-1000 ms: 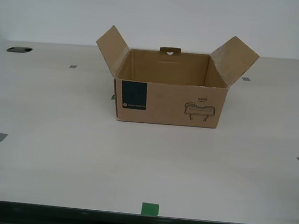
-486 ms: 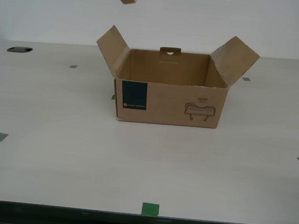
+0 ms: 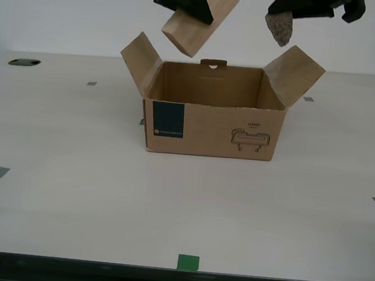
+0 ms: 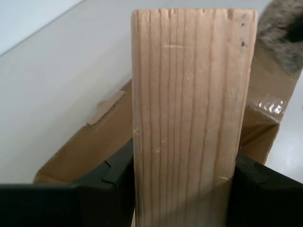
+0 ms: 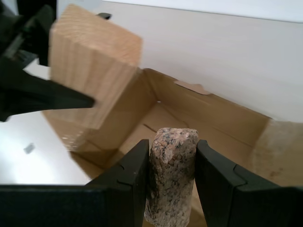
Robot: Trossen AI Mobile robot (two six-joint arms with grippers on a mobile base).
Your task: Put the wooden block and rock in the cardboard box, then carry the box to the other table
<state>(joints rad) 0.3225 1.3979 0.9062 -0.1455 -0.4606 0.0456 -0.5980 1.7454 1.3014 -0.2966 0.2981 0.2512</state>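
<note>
Rock (image 5: pixel 171 175) sits clamped in my first gripper (image 5: pixel 171 182), wooden block (image 4: pixel 191 118) pinched in my second gripper (image 4: pixel 182 189), both hanging over the open cardboard box (image 3: pixel 212 126) (nothing inside yet). Next, I judge: lower, then release.

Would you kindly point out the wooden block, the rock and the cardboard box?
wooden block (image 3: pixel 199 23): exterior view, its broad face.
rock (image 5: pixel 170 175): first wrist view, its speckled front.
cardboard box (image 3: pixel 208 129): exterior view, its front wall.
</note>
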